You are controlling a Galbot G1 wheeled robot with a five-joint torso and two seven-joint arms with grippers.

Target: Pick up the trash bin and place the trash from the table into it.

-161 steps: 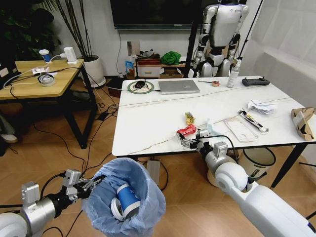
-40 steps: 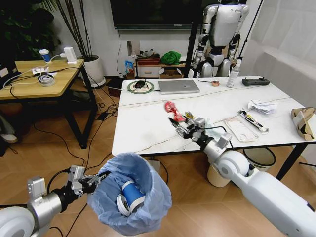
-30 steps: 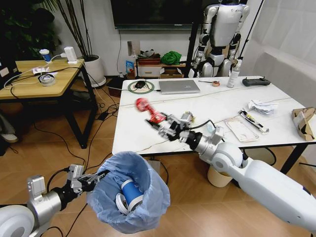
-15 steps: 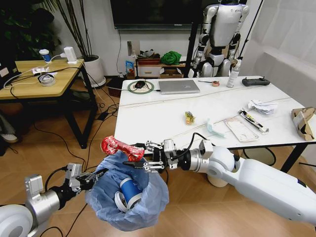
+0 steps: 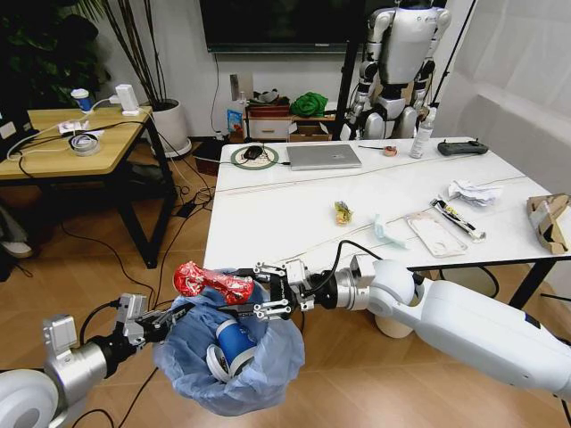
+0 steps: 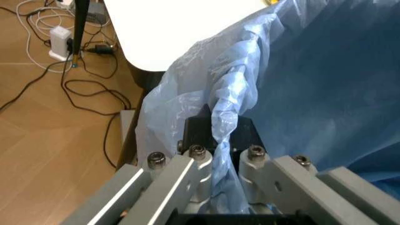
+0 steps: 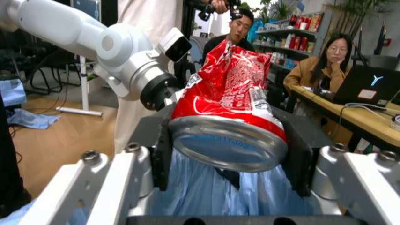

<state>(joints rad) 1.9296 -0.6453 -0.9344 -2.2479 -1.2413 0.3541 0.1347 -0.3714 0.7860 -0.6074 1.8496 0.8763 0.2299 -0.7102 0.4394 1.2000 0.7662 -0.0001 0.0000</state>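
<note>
Held off the floor at near left, in front of the near-left corner of the glossy white veined table (image 5: 268, 223): the small round trash bin lined with a crinkled translucent light-blue plastic bag (image 5: 192, 357). Pinched by the left gripper (image 5: 171, 318) at the bag's left rim, jaws clamped on a fold of blue plastic (image 6: 225, 140) in the left wrist view. Inside the bin, a blue-banded white paper cup (image 5: 234, 344) beside a white lid (image 5: 214, 362).

Reaching leftward over the bin's mouth, the right gripper (image 5: 259, 299), opening around a crumpled red can (image 5: 212, 283) that sticks out to the left above the bag's rim. In the right wrist view, the same red can (image 7: 228, 98) between the two black pads (image 7: 164, 154), blue bag below.

Still on the table: a small yellow wrapper (image 5: 343, 212) near the middle, a pale-blue mask (image 5: 385, 232) just right of it, crumpled white paper (image 5: 473, 192) farther right, and a torn brown cardboard box (image 5: 549, 221) at the right edge. At the far side, a grey laptop (image 5: 322, 156) and a white spray bottle (image 5: 421, 134).
</note>
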